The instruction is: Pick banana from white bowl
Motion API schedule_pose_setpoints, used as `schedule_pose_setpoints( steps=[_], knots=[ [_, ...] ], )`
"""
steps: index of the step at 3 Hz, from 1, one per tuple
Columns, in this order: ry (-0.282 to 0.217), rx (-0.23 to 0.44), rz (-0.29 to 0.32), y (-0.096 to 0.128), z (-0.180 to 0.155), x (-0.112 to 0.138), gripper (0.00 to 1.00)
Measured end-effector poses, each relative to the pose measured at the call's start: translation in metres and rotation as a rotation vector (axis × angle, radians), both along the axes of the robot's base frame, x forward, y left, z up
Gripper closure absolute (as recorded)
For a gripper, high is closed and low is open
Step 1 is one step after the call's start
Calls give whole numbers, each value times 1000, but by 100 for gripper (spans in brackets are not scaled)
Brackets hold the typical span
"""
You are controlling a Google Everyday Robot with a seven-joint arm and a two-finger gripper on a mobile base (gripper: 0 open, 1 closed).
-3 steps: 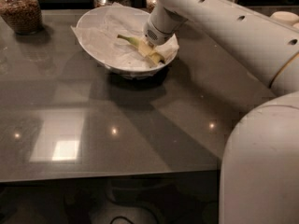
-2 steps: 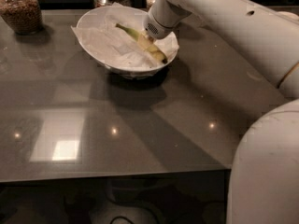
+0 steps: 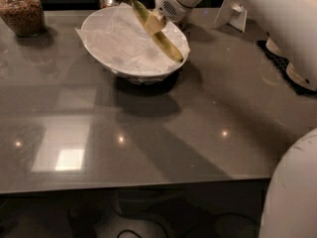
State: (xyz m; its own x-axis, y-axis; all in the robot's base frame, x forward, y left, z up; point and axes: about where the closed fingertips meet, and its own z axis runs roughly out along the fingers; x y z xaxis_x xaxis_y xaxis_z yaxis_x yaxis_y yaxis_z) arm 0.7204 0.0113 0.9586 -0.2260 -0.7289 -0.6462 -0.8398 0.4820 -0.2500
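The gripper [image 3: 154, 23], over the far right part of the white bowl [image 3: 111, 43], is clamped around the middle of the banana [image 3: 169, 47], which slants down toward the bowl's right rim

I'm watching the slim, slightly curved yellow-green banana [image 3: 167, 44] hanging tilted, its upper end pointing far-left and its lower tip sitting over the right rim of the wide oval white paper-lined bowl [image 3: 111, 41]. My white two-finger gripper [image 3: 154, 23] is pinching the banana's middle above the bowl's far edge.
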Motion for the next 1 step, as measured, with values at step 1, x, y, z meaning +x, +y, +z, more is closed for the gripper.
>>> schedule_pose_setpoints(
  steps=[1],
  knots=[
    [-8, -19, 114, 3, 26, -16, 100]
  ],
)
